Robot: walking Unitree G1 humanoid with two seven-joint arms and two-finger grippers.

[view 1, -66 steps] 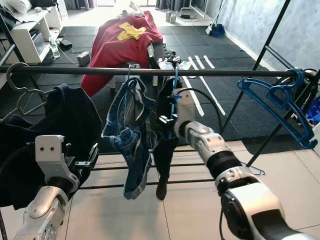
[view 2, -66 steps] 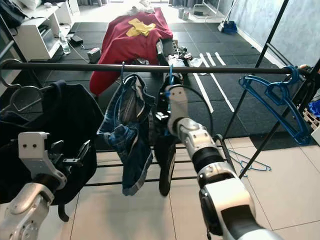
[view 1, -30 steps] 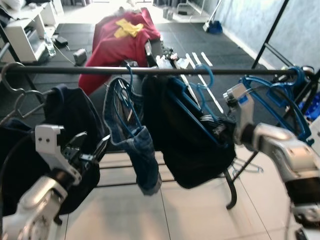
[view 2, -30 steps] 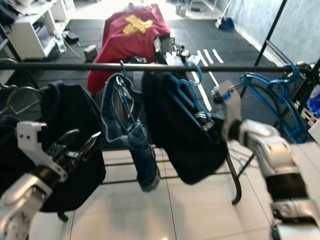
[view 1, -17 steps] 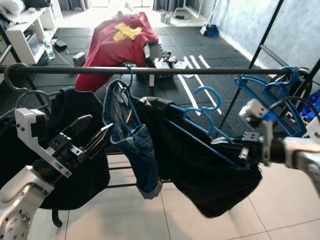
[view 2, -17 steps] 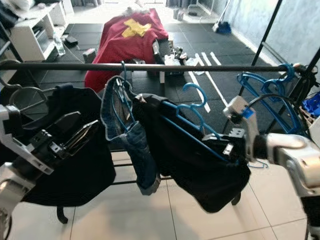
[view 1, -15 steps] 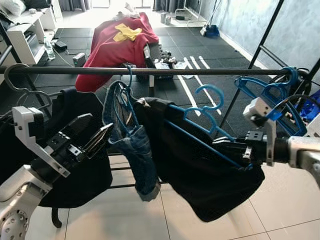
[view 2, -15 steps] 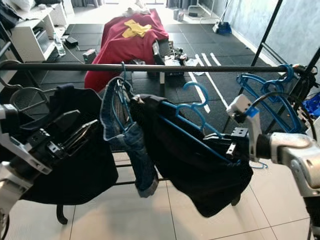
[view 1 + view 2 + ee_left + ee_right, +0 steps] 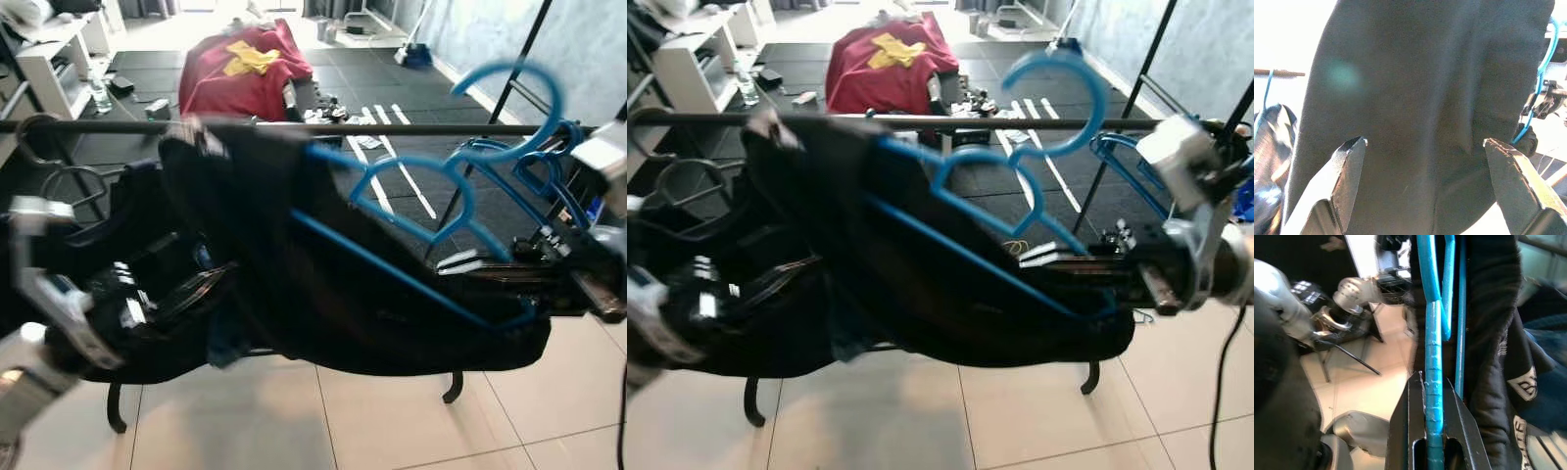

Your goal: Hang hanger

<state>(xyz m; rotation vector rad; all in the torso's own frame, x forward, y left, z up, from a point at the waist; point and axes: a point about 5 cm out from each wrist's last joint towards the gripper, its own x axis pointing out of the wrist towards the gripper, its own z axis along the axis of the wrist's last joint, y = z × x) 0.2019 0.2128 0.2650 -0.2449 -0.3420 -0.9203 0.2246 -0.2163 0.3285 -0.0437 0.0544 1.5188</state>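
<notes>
A blue hanger (image 9: 431, 186) carrying a black garment (image 9: 323, 264) is off the black rail (image 9: 392, 128), tilted nearly flat in front of it with its hook (image 9: 1058, 73) high in the air. My right gripper (image 9: 1038, 259) is shut on the hanger's sloping upper arm, near its end; the wrist view has the blue bar (image 9: 1432, 357) pinched between both fingers. My left gripper (image 9: 1422, 147) is open, low on the left, its fingers spread against the black cloth. Blue jeans (image 9: 230, 348) peek out beneath the garment.
More blue hangers (image 9: 549, 166) hang at the rail's right end, and dark clothes (image 9: 137, 196) on grey hooks at its left. A rack foot (image 9: 453, 387) stands on the tiled floor. Beyond lie a red cloth (image 9: 235, 73) and a white shelf (image 9: 49, 59).
The hanger with the black garment has come off the rail and swung up, out to the right and towards me in my right gripper. My left gripper has moved up in front of the garment.
</notes>
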